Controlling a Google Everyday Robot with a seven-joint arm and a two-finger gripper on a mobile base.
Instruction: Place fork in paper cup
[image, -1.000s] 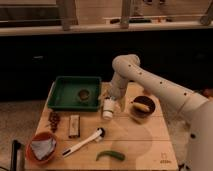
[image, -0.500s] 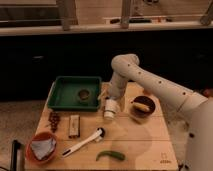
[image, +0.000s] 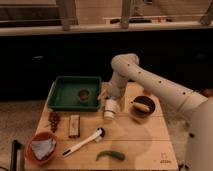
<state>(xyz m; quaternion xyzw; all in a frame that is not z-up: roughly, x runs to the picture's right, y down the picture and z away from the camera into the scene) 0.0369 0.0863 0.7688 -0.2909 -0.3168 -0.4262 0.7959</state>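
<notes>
Dim and warm throughout. Brightest on the desk (image: 142, 145), lit softly from above; behind it, a wall (image: 45, 55) sunk in near black. Soft, short shadow beneath the bowl (image: 142, 106). Pale sheen along the arm (image: 155, 85). Gripper (image: 110, 100) low over mid-desk, just right of the tray (image: 59, 101), dimmer than the upper arm.

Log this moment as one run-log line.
pincer: open above table, right of green tray | brown bowl: right of pincer | fork: not discernible
</notes>
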